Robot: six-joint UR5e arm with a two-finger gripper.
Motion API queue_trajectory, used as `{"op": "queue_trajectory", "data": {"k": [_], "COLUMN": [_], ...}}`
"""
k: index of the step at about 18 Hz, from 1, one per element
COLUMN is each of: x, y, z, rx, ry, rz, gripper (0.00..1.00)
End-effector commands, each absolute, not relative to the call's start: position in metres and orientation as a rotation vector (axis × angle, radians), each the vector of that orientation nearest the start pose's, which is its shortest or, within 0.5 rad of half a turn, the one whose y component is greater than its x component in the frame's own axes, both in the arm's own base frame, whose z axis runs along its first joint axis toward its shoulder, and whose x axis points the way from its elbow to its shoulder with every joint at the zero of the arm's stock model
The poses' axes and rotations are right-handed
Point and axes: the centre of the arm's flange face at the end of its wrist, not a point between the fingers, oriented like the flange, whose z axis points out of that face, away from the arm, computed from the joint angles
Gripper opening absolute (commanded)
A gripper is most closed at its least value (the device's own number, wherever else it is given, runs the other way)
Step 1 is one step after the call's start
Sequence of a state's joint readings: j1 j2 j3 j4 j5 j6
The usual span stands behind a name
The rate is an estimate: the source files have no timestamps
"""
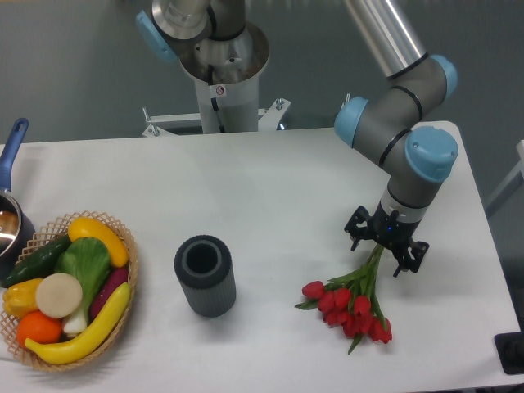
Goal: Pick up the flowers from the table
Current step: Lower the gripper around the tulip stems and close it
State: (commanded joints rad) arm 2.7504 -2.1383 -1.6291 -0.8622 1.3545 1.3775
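The flowers (pixel 350 306), a bunch of red tulips on thin green stems, lie on the white table (pixel 270 188) at the front right, heads toward the front edge. My gripper (pixel 385 244) hangs straight down over the upper end of the stems, open, one finger on each side of them. The stem tips are hidden under the gripper body. Whether the fingers touch the stems cannot be told.
A dark ribbed cylindrical vase (pixel 205 275) stands upright left of the flowers. A wicker basket (pixel 123 246) with plastic fruit and vegetables sits at the front left, a pot with a blue handle (pixel 11 155) behind it. The robot base (pixel 221 65) stands at the back.
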Motion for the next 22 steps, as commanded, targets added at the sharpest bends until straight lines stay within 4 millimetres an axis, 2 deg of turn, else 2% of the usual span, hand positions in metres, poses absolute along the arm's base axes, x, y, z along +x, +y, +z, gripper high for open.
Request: {"op": "queue_trajectory", "data": {"k": [3, 6, 8, 10, 15, 17, 19, 22], "x": [-0.541, -0.540, -0.540, -0.540, -0.540, -0.541, -0.544, -0.546], "y": [0.394, 0.393, 0.393, 0.393, 0.394, 0.394, 0.395, 0.396], "z": [0.192, 0.191, 0.190, 0.191, 0.192, 0.195, 0.198, 0.204], "rx": [-2.913, -2.923, -2.925, -2.925, -2.923, -2.921, -2.919, -2.916], "ry": [0.314, 0.317, 0.317, 0.317, 0.313, 0.311, 0.309, 0.302], "rz": [0.025, 0.027, 0.026, 0.026, 0.031, 0.037, 0.048, 0.062], "gripper": [1.00, 1.00, 0.94, 0.80, 0.52, 0.47, 0.37, 0.27]}}
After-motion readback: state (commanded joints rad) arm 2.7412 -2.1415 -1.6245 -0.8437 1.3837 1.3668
